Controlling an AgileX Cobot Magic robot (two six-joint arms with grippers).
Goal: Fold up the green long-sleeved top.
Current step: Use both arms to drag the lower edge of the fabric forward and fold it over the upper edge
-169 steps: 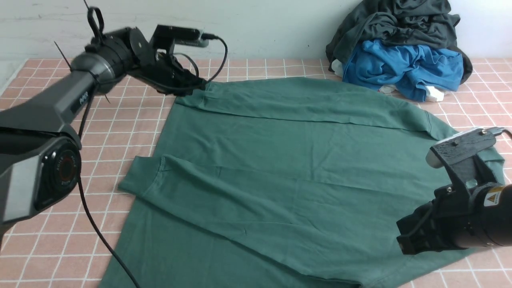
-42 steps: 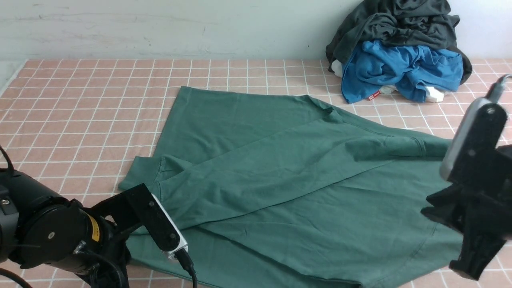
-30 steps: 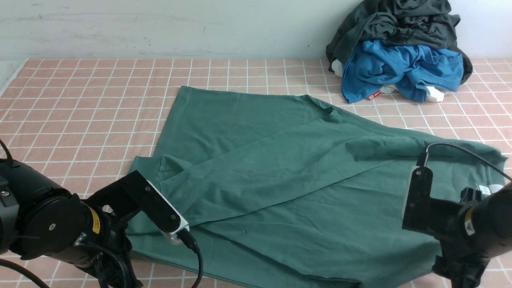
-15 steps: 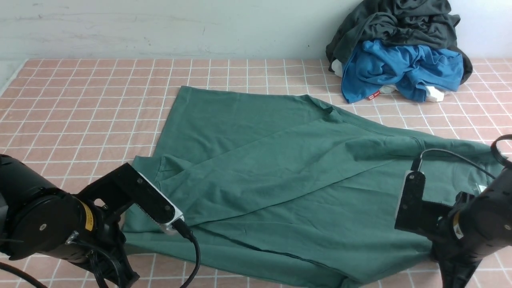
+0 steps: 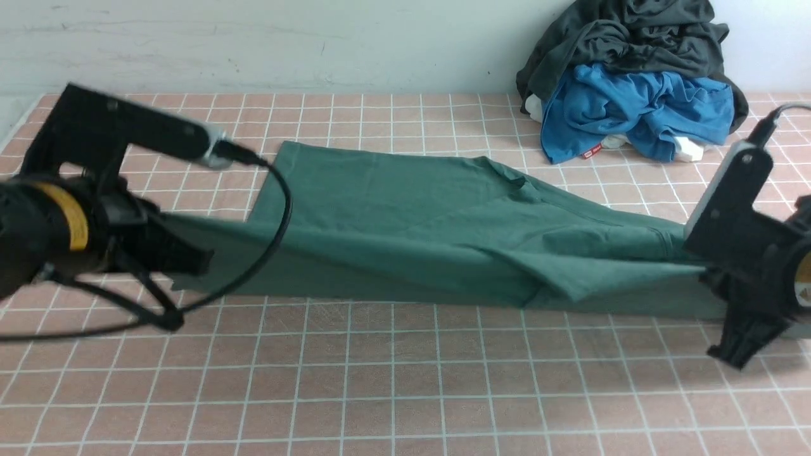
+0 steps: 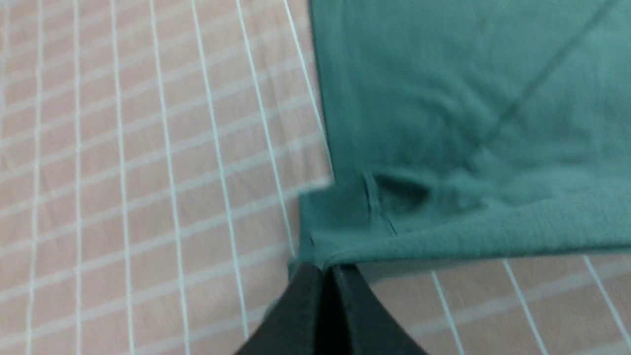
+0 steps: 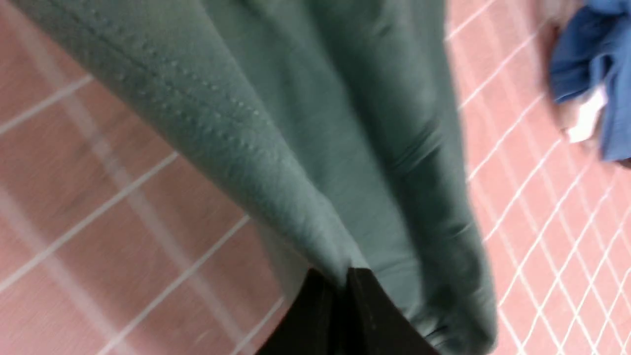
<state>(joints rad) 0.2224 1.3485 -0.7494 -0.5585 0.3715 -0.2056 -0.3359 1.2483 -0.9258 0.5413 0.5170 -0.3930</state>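
Green long-sleeved top (image 5: pixel 380 183), one, spread across the tiled-pattern surface (image 5: pixel 380 380) in front of my two arms. Its far part lies flat; its near edge is raised and stretched between the grippers, one fold crossing the middle. Handling, as I judge it: light, soft, limp, neither slippery nor fragile; apt to sag or skew unless both corners travel together. Best holds: the two near corners, as now.

Dark grey-black garment (image 5: pixel 633 38), one, heaped at the far right; not for this job.

Blue garment (image 5: pixel 640 111), one, bunched beneath it; likewise left alone.

Left gripper (image 6: pixel 333 268), one: jaws pinched on the top's raised edge, close to a cuff (image 6: pixel 335 212).

Right gripper (image 7: pixel 347 276), one: jaws clamped on the opposite end of that edge.
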